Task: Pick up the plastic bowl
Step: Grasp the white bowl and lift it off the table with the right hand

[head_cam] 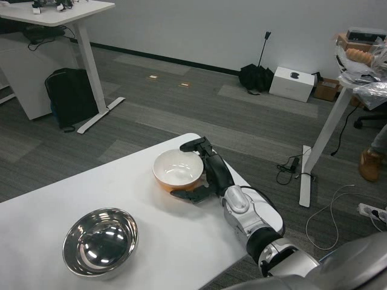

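Near the white table's [36, 241] far corner, the right hand [208, 172] is wrapping its fingers around the plastic bowl's [177, 170] side, gripping it for lifting.

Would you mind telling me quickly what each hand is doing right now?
Left hand: not in view.
Right hand: its fingers are wrapped around the plastic bowl, gripping it at the far edge of the white table.

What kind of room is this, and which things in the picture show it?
Probably an office or lab workspace: grey carpet tiles, white height-adjustable desks, a black backpack on the floor, and a power strip with loose cables. The robot's right hand grips the orange plastic bowl.
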Controlling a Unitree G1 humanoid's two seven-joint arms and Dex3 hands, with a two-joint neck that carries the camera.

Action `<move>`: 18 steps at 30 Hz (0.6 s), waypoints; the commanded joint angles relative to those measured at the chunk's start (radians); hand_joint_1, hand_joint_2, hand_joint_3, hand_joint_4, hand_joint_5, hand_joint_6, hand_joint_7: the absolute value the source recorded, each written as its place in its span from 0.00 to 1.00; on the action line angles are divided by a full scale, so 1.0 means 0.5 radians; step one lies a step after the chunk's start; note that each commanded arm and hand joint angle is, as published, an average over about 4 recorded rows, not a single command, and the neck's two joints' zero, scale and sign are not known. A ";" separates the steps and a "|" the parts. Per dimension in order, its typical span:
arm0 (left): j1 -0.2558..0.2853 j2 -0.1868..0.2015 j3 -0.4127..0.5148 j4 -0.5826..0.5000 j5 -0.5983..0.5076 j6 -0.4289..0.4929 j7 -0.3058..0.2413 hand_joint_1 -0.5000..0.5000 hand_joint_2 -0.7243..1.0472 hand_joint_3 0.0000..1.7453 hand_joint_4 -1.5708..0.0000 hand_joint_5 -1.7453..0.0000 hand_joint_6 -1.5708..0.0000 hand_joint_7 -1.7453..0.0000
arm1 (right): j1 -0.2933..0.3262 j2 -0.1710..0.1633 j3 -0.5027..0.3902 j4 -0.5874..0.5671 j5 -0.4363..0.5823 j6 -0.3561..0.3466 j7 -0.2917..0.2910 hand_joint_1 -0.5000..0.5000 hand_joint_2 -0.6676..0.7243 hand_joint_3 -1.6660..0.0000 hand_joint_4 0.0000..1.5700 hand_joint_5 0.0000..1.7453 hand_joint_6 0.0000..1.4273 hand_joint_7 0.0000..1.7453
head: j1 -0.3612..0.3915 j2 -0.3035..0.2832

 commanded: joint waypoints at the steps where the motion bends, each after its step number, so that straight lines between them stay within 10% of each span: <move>1: 0.015 0.003 0.000 -0.017 -0.003 -0.006 0.001 0.00 0.75 0.00 0.46 0.82 0.98 1.00 | 0.023 0.008 0.040 0.072 0.003 0.005 -0.003 0.08 0.28 0.26 0.00 0.99 0.00 0.92 | -0.003 0.001; 10: 0.022 -0.003 -0.006 -0.022 -0.003 -0.006 0.001 0.00 0.75 0.00 0.48 0.82 0.98 1.00 | 0.020 -0.012 0.051 0.106 0.003 -0.106 -0.005 0.06 0.11 0.05 0.14 0.94 0.04 0.96 | 0.000 0.006; 18: 0.037 -0.003 -0.006 -0.037 -0.004 -0.006 -0.002 0.00 0.75 0.00 0.48 0.82 0.98 1.00 | 0.020 -0.037 0.046 0.124 0.103 -0.267 -0.007 0.08 0.05 0.08 0.82 0.78 0.72 0.80 | 0.016 0.032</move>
